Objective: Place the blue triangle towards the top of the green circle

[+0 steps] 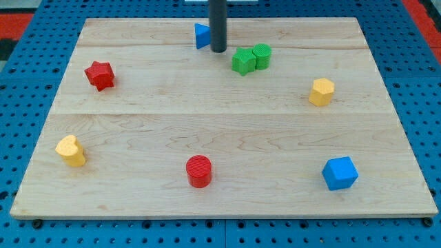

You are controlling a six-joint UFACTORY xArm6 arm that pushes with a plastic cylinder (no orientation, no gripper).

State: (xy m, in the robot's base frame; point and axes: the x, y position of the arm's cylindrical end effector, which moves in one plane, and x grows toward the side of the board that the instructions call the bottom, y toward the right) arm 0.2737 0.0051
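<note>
The blue triangle (201,36) lies near the view's top edge of the wooden board, left of centre. The green circle (262,55) sits to its right and a little lower, touching a green star (243,61) on its left side. My tip (218,49) rests on the board right against the blue triangle's right side, partly hiding it, and left of the green star with a small gap.
A red star (100,75) is at the left. A yellow hexagon (321,91) is at the right. A yellow heart (71,150) is at the lower left, a red circle (199,171) at the bottom centre, a blue cube (340,173) at the lower right. The board's top edge (138,19) is close to the triangle.
</note>
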